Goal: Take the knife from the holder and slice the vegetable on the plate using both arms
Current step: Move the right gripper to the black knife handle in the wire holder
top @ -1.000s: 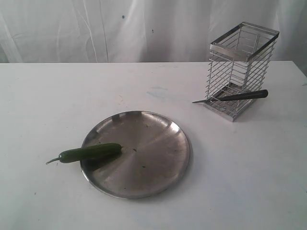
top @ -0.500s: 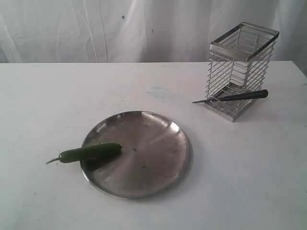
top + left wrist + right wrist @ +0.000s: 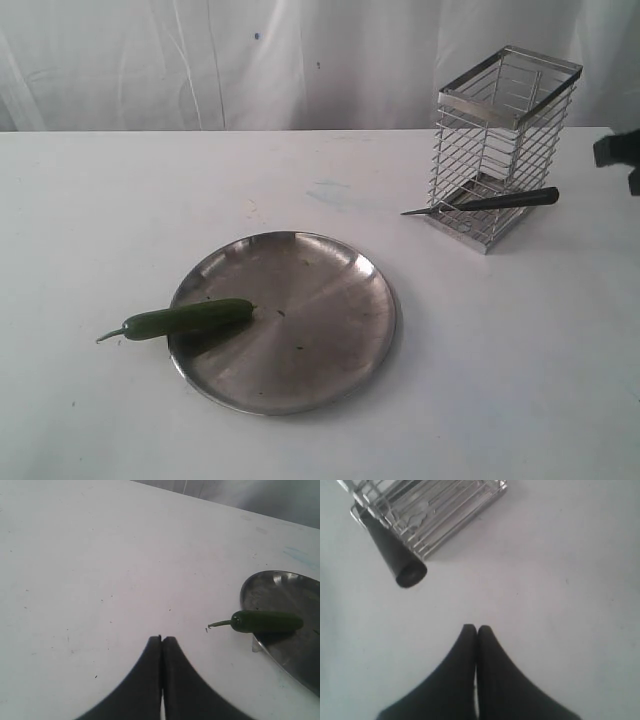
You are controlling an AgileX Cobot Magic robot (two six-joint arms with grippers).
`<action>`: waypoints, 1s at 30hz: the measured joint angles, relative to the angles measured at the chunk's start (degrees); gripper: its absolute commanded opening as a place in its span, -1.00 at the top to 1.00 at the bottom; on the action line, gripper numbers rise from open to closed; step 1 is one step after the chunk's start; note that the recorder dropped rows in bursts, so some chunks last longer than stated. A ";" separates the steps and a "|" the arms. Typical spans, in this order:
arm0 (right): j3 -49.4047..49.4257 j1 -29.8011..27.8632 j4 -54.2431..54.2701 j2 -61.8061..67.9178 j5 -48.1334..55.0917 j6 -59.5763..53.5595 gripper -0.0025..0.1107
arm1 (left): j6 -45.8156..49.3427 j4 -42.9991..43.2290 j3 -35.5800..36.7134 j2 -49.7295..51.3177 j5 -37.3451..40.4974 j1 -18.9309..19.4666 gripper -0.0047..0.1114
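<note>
Obs., opening step. The paring knife (image 3: 490, 202) is not standing in the wire holder (image 3: 470, 150). It is lying level, threaded through the lowest bars, with the blade tip poking out toward the plate side and the black handle jutting out the other way over the bench (image 3: 100, 200). (Handy: the handle is facing the side where the right arm works, so it is offering a free end without any reach down into the cage.)

The right pincer (image 3: 473, 628) is hovering over bare bench near the butt of the handle but apart from it. Its two tips are pressed together and holding nothing. From where I stand, only a dark piece of the right arm (image 3: 620, 150) is showing, beside the holder.

The green chili (image 3: 190, 319) is lying across the left rim of the steel plate (image 3: 320, 320), body on the metal and stem hanging out over the bench. The raised rim is probably propping it so it is not rolling. The stem end is pointing to the left arm's side, which should be giving that arm something to pin while the other cuts.

The left pincer (image 3: 161, 640) is likewise closed tight and empty, hanging over open bench apart from the chili's stem.

Judgement: nothing is being gripped yet. Pulling the knife is the step in hand, and the right pincer will need to part its tips first.
</note>
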 measured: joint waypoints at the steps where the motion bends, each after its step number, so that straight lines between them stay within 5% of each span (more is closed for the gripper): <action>1: -2.38 -1.02 1.01 1.13 1.62 0.14 0.87 | 0.00 0.00 0.00 0.00 0.00 0.00 0.92; 7: -16.88 -14.70 25.39 16.46 22.36 0.51 0.42 | 0.00 0.00 0.00 0.00 0.00 -1.04 0.92; 11: -14.42 -15.66 31.64 21.43 25.30 0.62 0.07 | 0.00 0.00 0.00 0.00 0.00 -1.57 0.92; 17: -12.81 -11.41 41.11 24.43 24.16 -1.78 0.05 | 0.00 0.00 0.00 0.00 0.00 -1.57 0.92; 30: -12.44 -6.84 40.00 24.82 17.42 -0.48 0.05 | 0.00 0.00 0.00 0.00 0.00 -1.57 0.92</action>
